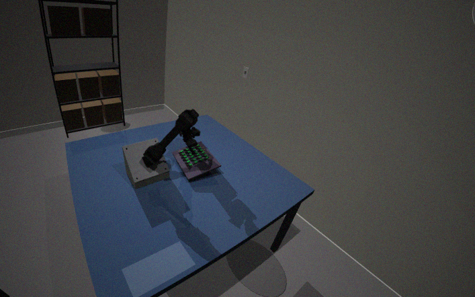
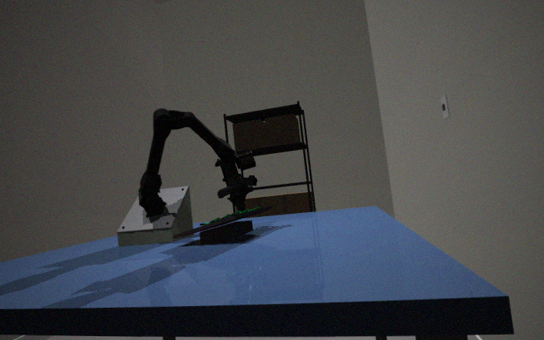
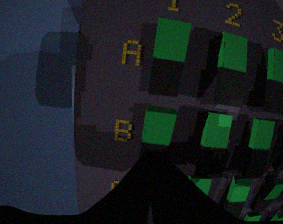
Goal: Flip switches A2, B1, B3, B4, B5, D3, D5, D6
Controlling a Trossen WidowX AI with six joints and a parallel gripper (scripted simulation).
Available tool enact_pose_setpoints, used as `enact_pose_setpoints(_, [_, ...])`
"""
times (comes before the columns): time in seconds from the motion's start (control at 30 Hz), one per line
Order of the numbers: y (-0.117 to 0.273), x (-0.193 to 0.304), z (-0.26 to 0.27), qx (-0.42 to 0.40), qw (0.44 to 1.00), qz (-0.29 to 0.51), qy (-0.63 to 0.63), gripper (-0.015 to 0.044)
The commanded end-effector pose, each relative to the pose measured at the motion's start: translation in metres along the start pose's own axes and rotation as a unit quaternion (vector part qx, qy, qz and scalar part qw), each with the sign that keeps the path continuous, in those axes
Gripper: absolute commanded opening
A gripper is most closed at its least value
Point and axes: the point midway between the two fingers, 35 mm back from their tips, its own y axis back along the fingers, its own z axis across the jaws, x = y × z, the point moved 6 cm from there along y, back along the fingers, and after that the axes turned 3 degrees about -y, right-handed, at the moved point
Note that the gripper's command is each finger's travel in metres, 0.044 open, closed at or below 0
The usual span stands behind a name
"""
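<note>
Fingers pressed together and gripping nothing, the gripper hangs over the far-left part of the switch panel, its tip just below the B1 switch in the wrist view. The panel sits tilted on a dark block near the middle of the bench, toward the far edge, just beside the arm's grey base.

The step in hand looks like B1. To do it well, the closed tip should come straight down on that rocker's raised end only, staying off A1 above it and B2 alongside, then lift before moving on. Which end stands raised is hard to tell in this dim light.

The blue bench is glossy and carries long shadows. Grey walls surround it, with a metal shelf of boxes beyond the far-left corner.
</note>
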Motion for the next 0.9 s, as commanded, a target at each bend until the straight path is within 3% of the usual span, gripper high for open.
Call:
enact_pose_setpoints(0.0, [0.010,-0.001,0.001,-0.001,1.000,0.002,0.000,0.0000])
enact_pose_setpoints(0.17, [0.065,-0.004,0.001,0.000,1.000,0.012,0.001,0.0000])
enact_pose_setpoints(0.33, [0.065,-0.005,-0.001,0.000,1.000,0.012,0.001,0.0000])
enact_pose_setpoints(0.5, [0.064,-0.008,-0.054,0.002,1.000,0.012,0.002,0.0000])
enact_pose_setpoints(0.67, [0.064,-0.008,-0.062,0.002,1.000,0.012,0.002,0.0000])
enact_pose_setpoints(0.87, [0.029,-0.005,-0.062,0.002,1.000,-0.001,0.002,0.0000])
